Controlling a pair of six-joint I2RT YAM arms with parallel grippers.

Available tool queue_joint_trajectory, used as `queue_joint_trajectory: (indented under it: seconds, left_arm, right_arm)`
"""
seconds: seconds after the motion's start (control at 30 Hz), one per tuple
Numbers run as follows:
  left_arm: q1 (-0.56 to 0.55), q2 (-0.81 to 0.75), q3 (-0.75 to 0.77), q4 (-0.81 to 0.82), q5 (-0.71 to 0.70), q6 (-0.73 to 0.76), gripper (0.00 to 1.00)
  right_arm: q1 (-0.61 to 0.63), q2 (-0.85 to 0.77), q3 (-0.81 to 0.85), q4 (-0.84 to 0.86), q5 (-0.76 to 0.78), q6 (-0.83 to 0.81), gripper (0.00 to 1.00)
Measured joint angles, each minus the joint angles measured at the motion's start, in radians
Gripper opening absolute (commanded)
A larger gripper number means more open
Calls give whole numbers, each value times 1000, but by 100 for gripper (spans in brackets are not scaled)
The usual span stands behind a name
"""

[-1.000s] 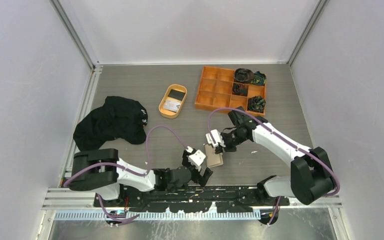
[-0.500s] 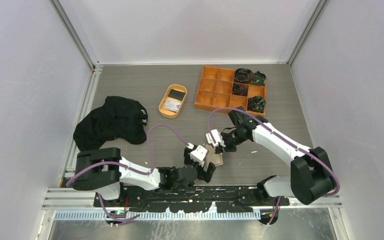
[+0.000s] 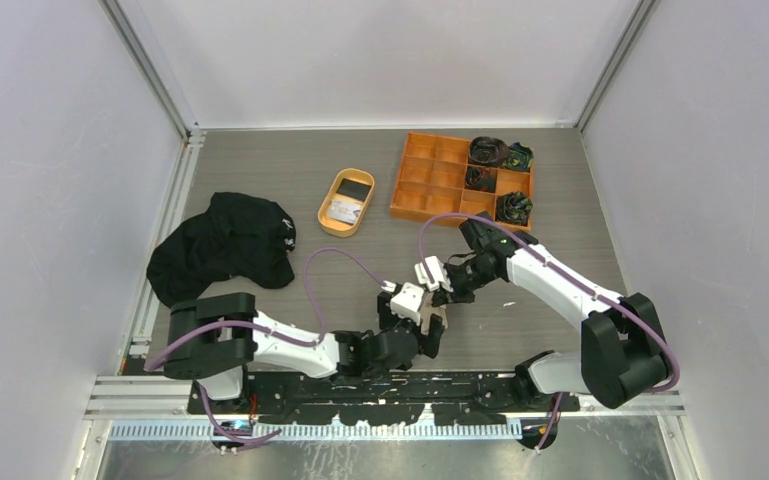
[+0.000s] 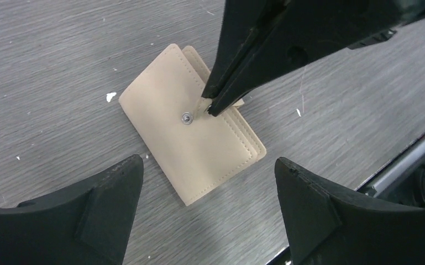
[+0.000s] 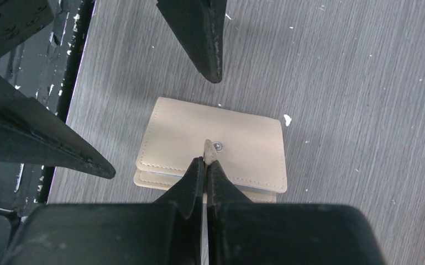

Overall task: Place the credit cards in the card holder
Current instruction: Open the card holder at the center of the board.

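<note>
The card holder (image 4: 193,146) is a folded beige wallet lying flat on the table near its front edge; from the right wrist the card holder (image 5: 237,141) shows its snap stud. My right gripper (image 5: 206,161) is shut on the holder's small snap tab, and its fingers (image 4: 237,72) reach down to the stud. The left gripper (image 4: 208,162) hovers open over the holder, one finger on each side, touching nothing. From above, the left gripper (image 3: 422,320) covers most of the holder, beside the right gripper (image 3: 440,290). A light card (image 3: 342,211) and a dark card (image 3: 354,188) lie in the oval tray (image 3: 326,198).
An orange compartment box (image 3: 430,175) stands at the back right with dark rolled items in its right cells. A black cloth (image 3: 222,245) lies crumpled at the left. The black base rail (image 3: 390,385) runs close in front of the holder at the near edge.
The left gripper has moved right and forward until it hangs over the card holder, still open. The right gripper has kept its hold on the tab, almost unmoved.
</note>
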Motion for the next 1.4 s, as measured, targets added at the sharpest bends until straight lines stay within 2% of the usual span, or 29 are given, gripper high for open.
queue_joint_trajectory:
  seconds: [0.3, 0.5, 0.6, 0.77, 0.9, 1.03, 1.07, 1.17, 1.23, 1.3, 1.4]
  left_arm:
    - [-14, 85, 101, -146, -141, -108, 86]
    - [-22, 151, 187, -246, -158, -107, 83]
    - [-22, 156, 193, -259, -163, -106, 75]
    - [-21, 150, 168, -254, -167, -96, 54]
    - [-16, 107, 93, -237, -166, -78, 37]
    - [-2, 40, 5, -187, -146, -74, 23]
    - [3, 24, -14, -174, -141, -74, 23]
    - [23, -21, -75, -113, -120, -71, 23]
    - [33, -38, -101, -76, -105, -62, 28]
    - [42, -49, -130, -18, -77, -33, 39]
    - [47, -60, -180, 84, -15, 37, 60]
  right_arm:
    - [-19, 0, 0, -1, -4, 0, 2]
    - [-9, 0, 0, 6, -3, 14, 2]
    - [-4, 0, 0, 6, -2, 14, 2]
    - [-4, 0, 0, 6, -3, 14, 2]
    - [-6, 0, 0, 5, -3, 13, 2]
    - [-13, 0, 0, -3, -3, 8, 2]
    - [-18, 0, 0, -6, -4, 5, 2]
    - [-26, 0, 0, -19, -11, -10, 2]
    - [-31, 0, 0, -29, -18, -19, 2]
    - [-31, 0, 0, -38, -23, -27, 2]
    - [-31, 0, 0, -47, -31, -34, 2]
